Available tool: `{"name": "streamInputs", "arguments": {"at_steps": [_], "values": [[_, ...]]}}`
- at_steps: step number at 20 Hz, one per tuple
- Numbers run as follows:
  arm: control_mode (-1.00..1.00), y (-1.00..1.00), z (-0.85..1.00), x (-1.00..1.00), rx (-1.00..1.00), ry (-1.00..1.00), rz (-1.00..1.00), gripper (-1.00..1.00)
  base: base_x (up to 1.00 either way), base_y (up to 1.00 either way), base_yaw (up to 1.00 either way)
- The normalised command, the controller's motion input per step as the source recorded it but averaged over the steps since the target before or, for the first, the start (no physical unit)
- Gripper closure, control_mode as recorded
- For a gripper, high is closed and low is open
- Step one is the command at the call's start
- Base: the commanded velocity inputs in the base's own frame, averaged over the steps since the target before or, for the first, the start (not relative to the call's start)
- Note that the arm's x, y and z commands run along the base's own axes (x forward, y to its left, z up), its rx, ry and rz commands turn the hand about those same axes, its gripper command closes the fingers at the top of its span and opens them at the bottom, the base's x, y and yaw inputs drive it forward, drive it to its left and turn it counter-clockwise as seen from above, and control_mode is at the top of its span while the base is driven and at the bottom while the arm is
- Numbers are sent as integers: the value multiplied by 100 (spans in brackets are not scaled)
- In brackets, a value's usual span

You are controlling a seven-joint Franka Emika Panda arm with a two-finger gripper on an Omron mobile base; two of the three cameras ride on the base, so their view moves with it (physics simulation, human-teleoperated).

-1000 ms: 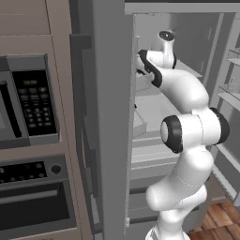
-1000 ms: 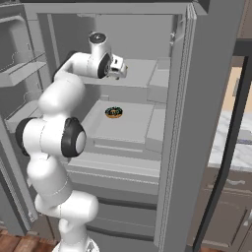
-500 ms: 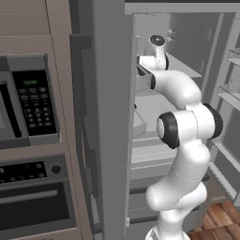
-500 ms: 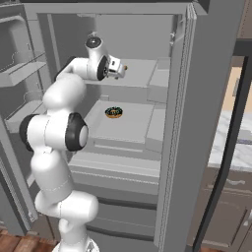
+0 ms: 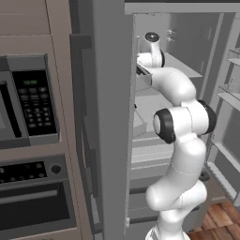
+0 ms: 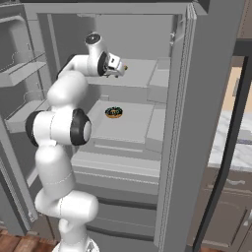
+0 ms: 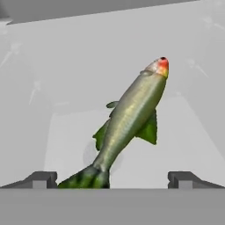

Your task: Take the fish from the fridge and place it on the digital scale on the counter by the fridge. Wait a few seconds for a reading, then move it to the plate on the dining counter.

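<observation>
Two dark finger tips (image 7: 38,179) of the gripper (image 7: 112,179) stand spread as wide as they go, nothing clamped between them, the tail of the fish (image 7: 129,118) lying in the gap. Since a second ago the arm has pushed further into the fridge (image 6: 177,123), its hand lowering toward the upper shelf (image 6: 140,71). The fish is slim and glossy, olive-green with a paler flank, dark green fins and a red-orange snout, resting on that smooth pale grey shelf. One shelf lower sits a small round dark item (image 6: 113,112) with yellowish flecks. Beside the open fridge stands a black-panelled microwave (image 5: 28,101).
</observation>
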Motion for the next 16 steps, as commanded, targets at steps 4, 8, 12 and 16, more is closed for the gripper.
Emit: {"name": "streamInputs", "arguments": {"at_steps": [4, 8, 12, 16], "values": [[-100, 0, -20, 24, 0, 0, 0, -100, 0, 0, 0], [-100, 0, -21, 42, 0, 0, 0, -100, 0, 0, 0], [-100, 0, -27, 44, 0, 0, 0, -100, 0, 0, 0], [-100, 0, -7, 18, 0, 0, 0, -100, 0, 0, 0]]}}
